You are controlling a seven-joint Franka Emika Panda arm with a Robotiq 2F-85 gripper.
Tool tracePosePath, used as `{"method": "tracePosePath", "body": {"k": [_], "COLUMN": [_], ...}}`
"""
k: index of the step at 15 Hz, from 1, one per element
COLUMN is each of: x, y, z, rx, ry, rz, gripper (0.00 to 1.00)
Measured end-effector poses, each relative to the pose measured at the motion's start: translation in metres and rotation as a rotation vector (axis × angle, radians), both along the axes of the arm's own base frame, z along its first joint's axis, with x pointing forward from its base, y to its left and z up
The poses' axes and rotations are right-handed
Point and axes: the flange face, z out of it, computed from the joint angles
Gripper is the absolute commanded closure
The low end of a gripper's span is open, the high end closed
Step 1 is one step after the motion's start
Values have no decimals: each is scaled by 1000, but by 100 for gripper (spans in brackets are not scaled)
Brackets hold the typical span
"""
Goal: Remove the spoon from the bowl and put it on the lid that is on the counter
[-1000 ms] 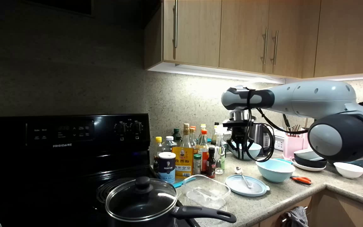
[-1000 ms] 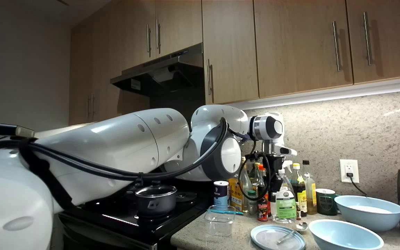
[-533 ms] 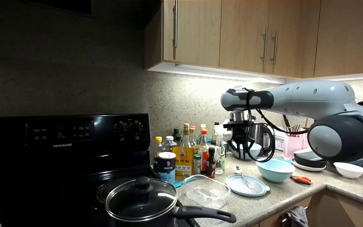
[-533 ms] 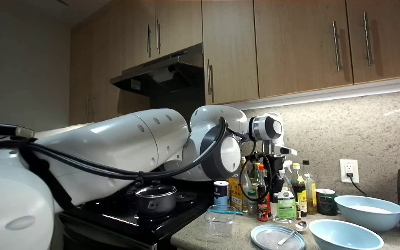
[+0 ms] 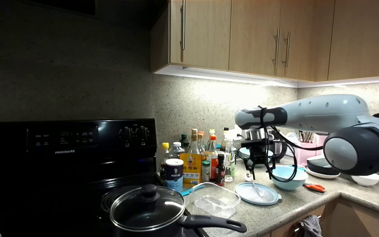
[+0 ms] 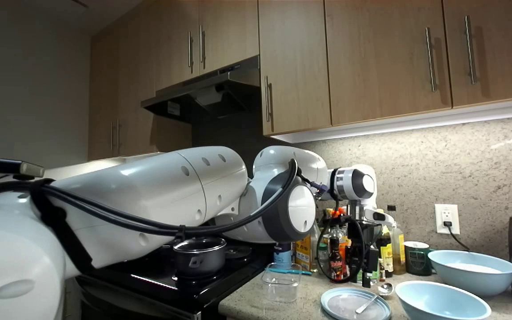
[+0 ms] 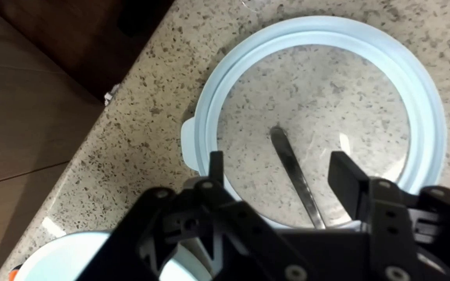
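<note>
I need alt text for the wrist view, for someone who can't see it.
A spoon rests its handle on a round, pale blue-rimmed lid, its head hidden behind an open black gripper. The lid sits on a speckled counter, with part of a bowl at bottom left.

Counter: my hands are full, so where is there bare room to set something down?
Bare counter shows between the lid and the front edge, and between the white bowl and that edge. Crowded: along the wall, where bottles stand close, and beside the lid, where the spoon juts out under the gripper.
</note>
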Motion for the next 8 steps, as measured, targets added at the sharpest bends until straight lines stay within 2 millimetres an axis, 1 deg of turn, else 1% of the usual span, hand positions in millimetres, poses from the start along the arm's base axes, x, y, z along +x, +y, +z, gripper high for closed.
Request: {"method": "tracePosePath", "body": {"k": [1, 3, 5, 8], "x": [-2, -5, -6, -5], "y": [-6, -17, -19, -19], "z": [-10, -29, -37, -35], "rx": [-1, -13, -14, -24], "ry": [15, 35, 42, 34], "rz": [35, 102, 119, 129], "gripper": [17, 4, 0, 0]}}
